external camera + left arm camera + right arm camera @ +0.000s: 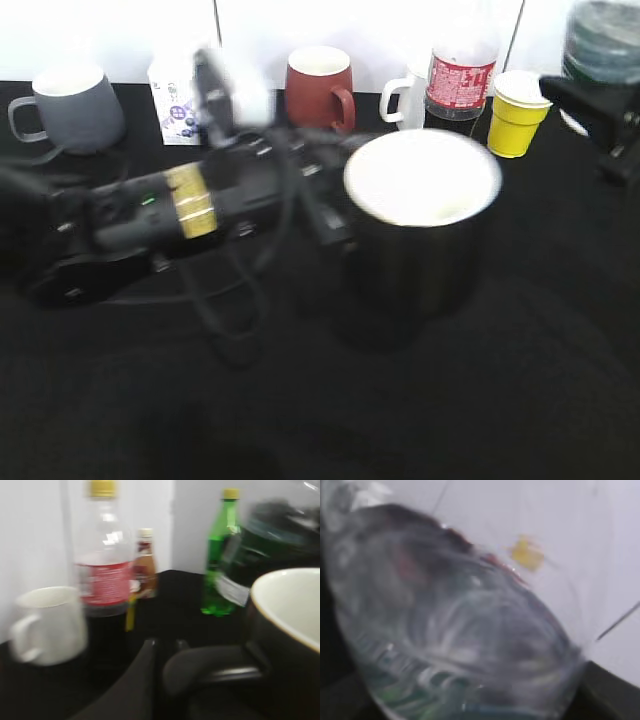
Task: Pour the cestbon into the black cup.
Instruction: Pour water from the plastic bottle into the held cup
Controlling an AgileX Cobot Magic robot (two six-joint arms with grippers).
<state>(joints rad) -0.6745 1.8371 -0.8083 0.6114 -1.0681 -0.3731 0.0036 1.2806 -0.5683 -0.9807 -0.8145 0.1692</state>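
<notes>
The black cup (420, 250), white inside, is at the middle of the exterior view, close to the camera. My left gripper (325, 215) reaches it from the left. In the left wrist view the fingers (164, 645) are shut on the handle of the cup (290, 640). The cestbon (603, 35) hangs at the top right, held by my right gripper (600, 110). It shows tilted, with its dark green label, in the left wrist view (272, 540) above and behind the cup's rim. It fills the blurred right wrist view (460, 630) and the dark jaws show at the lower corners, either side of it.
Along the back stand a grey mug (75, 110), a small carton (178, 105), a reddish-brown mug (318, 88), a white mug (405, 100), a red-labelled cola bottle (460, 85) and a yellow cup (517, 112). A green bottle (220, 565) and a brown bottle (145, 565) stand further back.
</notes>
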